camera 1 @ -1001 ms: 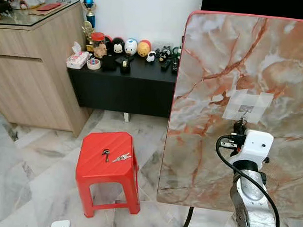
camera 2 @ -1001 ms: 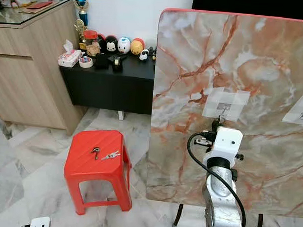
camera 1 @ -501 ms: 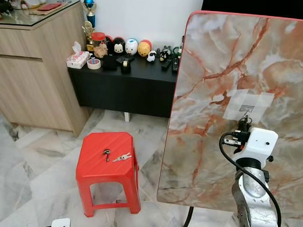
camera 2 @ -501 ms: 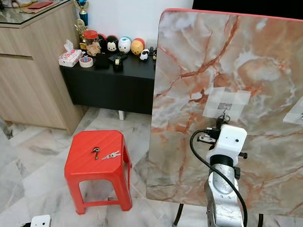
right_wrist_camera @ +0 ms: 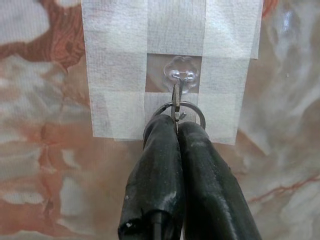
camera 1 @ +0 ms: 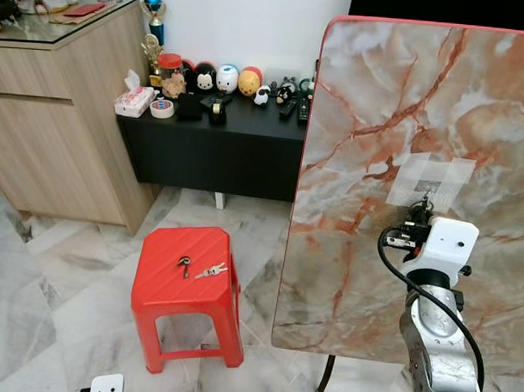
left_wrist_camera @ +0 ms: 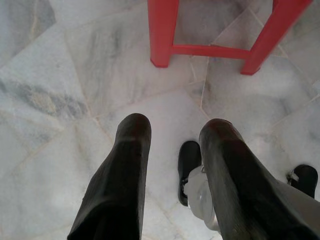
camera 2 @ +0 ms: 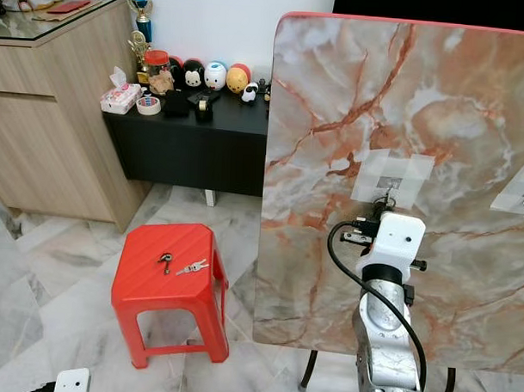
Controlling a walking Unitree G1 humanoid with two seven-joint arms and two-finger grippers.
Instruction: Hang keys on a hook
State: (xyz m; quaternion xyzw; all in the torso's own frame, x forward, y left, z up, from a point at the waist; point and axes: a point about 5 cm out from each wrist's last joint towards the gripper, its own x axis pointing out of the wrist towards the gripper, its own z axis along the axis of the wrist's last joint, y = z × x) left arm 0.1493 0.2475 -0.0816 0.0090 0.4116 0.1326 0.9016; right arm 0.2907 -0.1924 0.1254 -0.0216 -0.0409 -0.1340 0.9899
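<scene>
R gripper (right_wrist_camera: 176, 131), lower centre of the R wrist view, is pressing its 2 fingers together on a key ring (right_wrist_camera: 179, 111) and holding it up against the clear hook (right_wrist_camera: 180, 80), which is sitting under white tape (right_wrist_camera: 116, 70) on the marble board (camera 1: 377, 105). The ring is just below the hook's prong, a flat metal piece on it reaching up to the prong; whether it is seated cannot be told. In the head views, R arm is reaching up at lower right toward the taped patch. L gripper (left_wrist_camera: 172, 150) is hanging idle, fingers apart, over the floor by the legs of the red stool (camera 1: 183, 275). A 2nd set of keys (camera 1: 203, 270) is lying on the stool top, centre-left.

Risk: letting go w/ the ring not fully over the prong would likely drop it; pushing hard could peel the tape.

Vs 1.0 s ago: R wrist is sitting slightly further right and the camera has shifted a little; stool and its keys are unchanged.
</scene>
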